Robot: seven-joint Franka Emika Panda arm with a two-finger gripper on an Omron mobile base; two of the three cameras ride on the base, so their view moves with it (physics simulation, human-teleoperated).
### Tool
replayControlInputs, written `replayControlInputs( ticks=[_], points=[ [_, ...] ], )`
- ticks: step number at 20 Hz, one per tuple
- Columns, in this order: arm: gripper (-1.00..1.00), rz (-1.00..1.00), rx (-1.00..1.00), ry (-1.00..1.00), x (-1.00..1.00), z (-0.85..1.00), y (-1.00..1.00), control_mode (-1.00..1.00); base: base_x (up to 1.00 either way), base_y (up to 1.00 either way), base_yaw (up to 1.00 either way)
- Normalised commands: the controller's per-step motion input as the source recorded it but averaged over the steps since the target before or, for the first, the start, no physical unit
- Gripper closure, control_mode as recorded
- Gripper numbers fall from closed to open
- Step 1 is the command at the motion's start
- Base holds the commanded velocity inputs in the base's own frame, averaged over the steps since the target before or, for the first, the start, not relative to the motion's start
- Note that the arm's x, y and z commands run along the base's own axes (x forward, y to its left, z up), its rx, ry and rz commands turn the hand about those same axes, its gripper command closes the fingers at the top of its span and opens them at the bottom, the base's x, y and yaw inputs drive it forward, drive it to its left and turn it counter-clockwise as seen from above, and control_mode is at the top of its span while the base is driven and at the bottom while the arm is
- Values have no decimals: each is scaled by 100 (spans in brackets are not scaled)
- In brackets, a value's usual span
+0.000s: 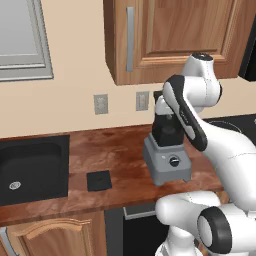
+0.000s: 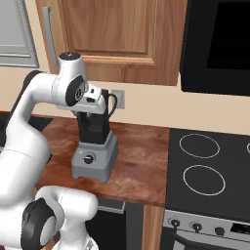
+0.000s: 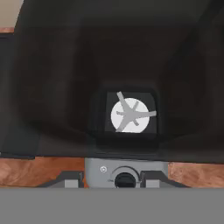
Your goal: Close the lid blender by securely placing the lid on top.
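Pincer poised above the front of the blender base, looking down the dark jar onto the pale blades at its bottom. Tips set apart by a modest gap, with nothing between them: empty, holding no lid. Jar mouth just behind the tips, uncovered.

Lid not under the pincer at all. Found down and off to the pincer's left, flat on the table, well apart from the blender base and just beside the black sink. Also a little nearer the front edge of the table than the blender is. Nothing on top of it, nothing leaning on it, bare wood all round.

No real long axis to speak of: a square plate, lying level, its edges roughly in line with the table front, perhaps slightly skewed. Either pair of opposite edges probably as good as the other for a grip, provided the gap between the tips is widened first; as it stands, likely too narrow to span the plate.

So, judged from here: task hardly begun, fetching not yet done. Coming move likely a swing left and a long drop from jar height to table height, then back up over the jar. Main risk on that path: clipping the jar rim while leaving.
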Motion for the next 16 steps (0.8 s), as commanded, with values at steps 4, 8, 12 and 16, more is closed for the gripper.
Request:
replayControlInputs(
  ticks=[4,8,12,16],
  points=[
    [-100,-3,-4,0,-25,-20,31,-100,0,0,0],
    [-100,-7,-9,0,-84,-29,100,-100,0,0,0],
    [-100,-6,-14,4,-79,-27,100,-100,0,0,0],
    [-100,-5,-19,13,-39,-44,100,-100,0,0,0]
  ],
)
